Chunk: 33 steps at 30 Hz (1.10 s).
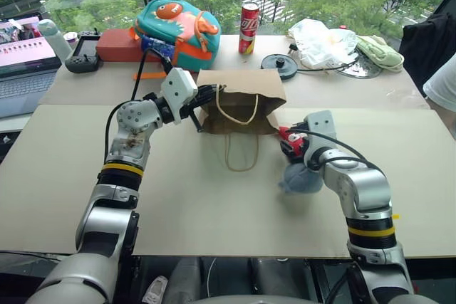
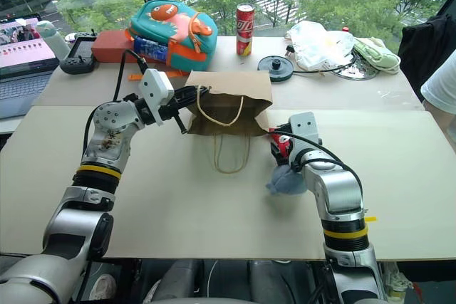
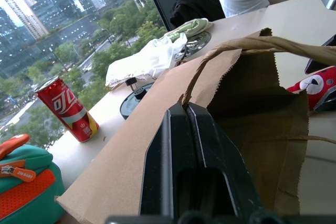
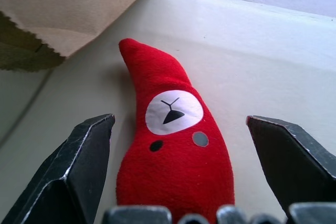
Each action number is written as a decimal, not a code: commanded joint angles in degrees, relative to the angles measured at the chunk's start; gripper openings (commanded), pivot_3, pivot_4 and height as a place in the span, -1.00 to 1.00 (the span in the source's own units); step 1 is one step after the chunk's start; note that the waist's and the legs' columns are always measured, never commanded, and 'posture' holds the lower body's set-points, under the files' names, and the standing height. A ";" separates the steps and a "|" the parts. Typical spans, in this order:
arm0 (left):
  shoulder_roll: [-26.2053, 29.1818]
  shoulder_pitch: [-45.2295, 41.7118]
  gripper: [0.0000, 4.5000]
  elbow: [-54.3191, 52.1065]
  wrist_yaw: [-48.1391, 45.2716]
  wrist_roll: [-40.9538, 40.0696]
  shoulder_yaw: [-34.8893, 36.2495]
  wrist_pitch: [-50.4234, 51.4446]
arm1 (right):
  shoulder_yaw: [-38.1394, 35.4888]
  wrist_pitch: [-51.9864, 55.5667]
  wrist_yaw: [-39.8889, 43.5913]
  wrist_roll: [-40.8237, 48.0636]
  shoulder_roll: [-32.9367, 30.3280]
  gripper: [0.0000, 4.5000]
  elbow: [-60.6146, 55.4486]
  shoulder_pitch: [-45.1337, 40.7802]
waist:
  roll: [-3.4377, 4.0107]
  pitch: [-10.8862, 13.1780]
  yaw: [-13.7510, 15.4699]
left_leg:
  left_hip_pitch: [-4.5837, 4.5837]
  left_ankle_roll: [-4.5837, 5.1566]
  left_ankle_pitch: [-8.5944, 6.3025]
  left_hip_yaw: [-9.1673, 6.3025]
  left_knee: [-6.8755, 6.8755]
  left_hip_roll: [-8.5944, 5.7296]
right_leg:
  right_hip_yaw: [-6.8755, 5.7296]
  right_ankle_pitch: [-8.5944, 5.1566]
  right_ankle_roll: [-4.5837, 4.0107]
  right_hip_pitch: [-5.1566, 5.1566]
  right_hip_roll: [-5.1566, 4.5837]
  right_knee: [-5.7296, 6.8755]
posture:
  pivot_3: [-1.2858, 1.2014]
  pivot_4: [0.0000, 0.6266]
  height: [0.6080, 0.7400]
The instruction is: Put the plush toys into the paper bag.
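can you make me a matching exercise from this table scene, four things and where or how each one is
Things:
1. red plush toy
2. grey-blue plush toy
3. paper bag
4. soda can

States:
A. standing upright near the window
B. handle pinched by the shut left gripper
C. lying on the table between the open fingers of the right gripper
D. resting against the right forearm, on the side nearer the robot

Pairs: 1-C, 2-D, 3-B, 4-A
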 commanded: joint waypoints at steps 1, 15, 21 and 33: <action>0.01 -1.38 -1.00 -2.29 0.56 -1.26 1.01 0.33 | 0.01 1.64 0.79 -0.46 -0.89 0.43 -0.92 -0.28 | 0.00 0.00 0.01 | 0.00 0.00 0.00 0.00 0.00 0.00 | 0.00 0.00 0.00 0.00 0.00 0.00 | 0.03 -0.52 0.98; 0.15 -0.75 -1.00 -3.22 1.05 -1.50 1.25 1.18 | -5.90 3.87 2.63 1.94 -1.58 -0.32 -8.10 -2.95 | 0.00 0.00 0.04 | -0.02 0.00 0.00 -0.01 0.01 -0.01 | 0.00 0.00 0.00 0.00 0.00 0.00 | 0.03 -0.52 0.98; -0.08 -0.49 -1.00 -3.80 0.74 -2.85 2.00 3.49 | -13.35 13.74 9.77 10.40 -7.14 -0.32 -22.98 -3.91 | 0.01 0.00 0.06 | -0.08 0.00 0.00 -0.06 -0.01 0.00 | -0.03 0.00 0.00 -0.03 0.00 0.02 | 0.03 -0.52 0.98; -0.03 -0.82 -1.00 -3.74 0.95 -2.71 1.85 3.99 | -5.80 26.86 11.73 17.77 -5.05 -0.32 -31.58 -4.75 | 0.01 0.00 -0.15 | -0.03 0.00 0.00 -0.05 0.00 0.02 | -0.02 0.00 0.01 -0.02 0.03 -0.01 | 0.03 -0.52 0.98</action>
